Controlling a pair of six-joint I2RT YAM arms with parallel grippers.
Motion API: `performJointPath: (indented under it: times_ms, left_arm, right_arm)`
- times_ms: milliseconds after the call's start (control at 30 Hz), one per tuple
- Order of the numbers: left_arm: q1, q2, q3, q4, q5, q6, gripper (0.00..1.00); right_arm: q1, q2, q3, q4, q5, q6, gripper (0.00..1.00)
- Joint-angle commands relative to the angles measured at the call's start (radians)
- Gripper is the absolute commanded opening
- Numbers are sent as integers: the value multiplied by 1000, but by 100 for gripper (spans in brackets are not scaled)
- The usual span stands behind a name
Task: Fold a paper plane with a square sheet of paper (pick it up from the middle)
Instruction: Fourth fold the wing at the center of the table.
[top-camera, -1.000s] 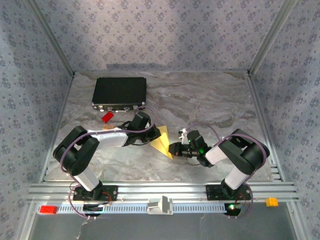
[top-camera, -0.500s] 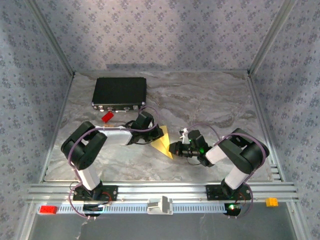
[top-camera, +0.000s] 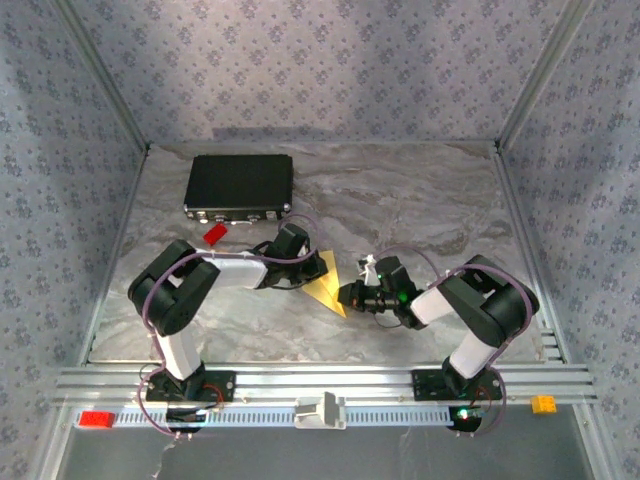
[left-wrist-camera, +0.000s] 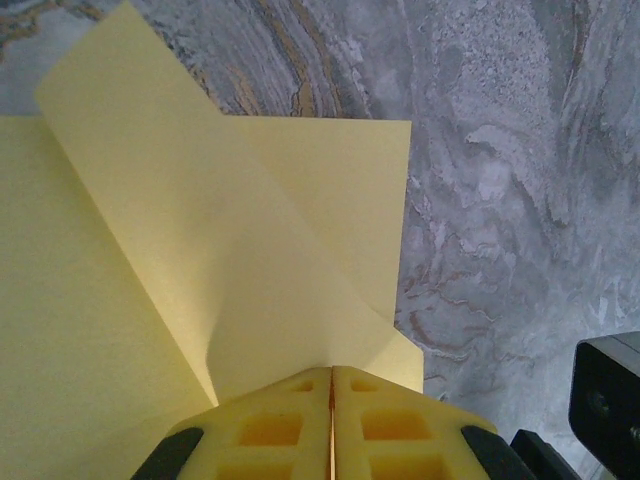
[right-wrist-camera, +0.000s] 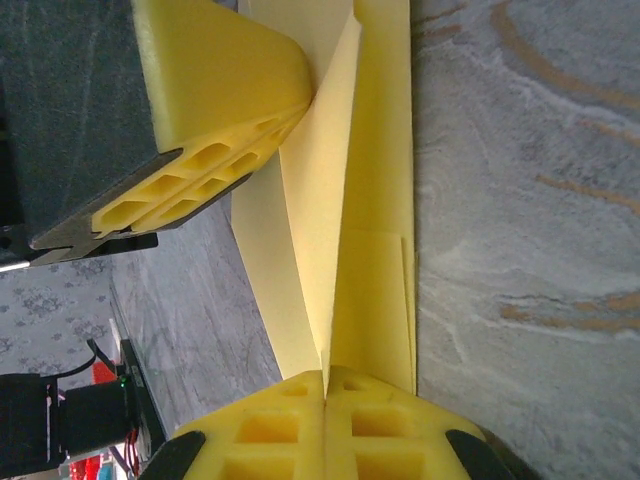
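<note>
Left arm (top-camera: 228, 272) swung inward; red brick (top-camera: 214, 234) sits left of paper (top-camera: 326, 284).

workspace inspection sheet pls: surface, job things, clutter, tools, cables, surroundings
surface: grey marbled tabletop, flat
job's things: pale-yellow square paper sheet, partly folded, one flap raised
clutter: black rectangular case at back left; small red brick in front of it
grippers: left tool shut on the sheet; right tool shut on the sheet
cables: purple cables loop along both arms
surroundings: patterned blue-grey walls; aluminium rail at near edge
</note>
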Motion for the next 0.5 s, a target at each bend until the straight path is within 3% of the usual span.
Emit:
performJointPath:
  times_ms: [0,467]
  left_arm:
    - [-7,22,35,-17,-10,28,8]
    - [-6,54,50,-49,-18,39,7]
  right_arm:
    - [-13,29,-8,-130,21,6,0]
    - [-19,43,-3,-142,16,12,0]
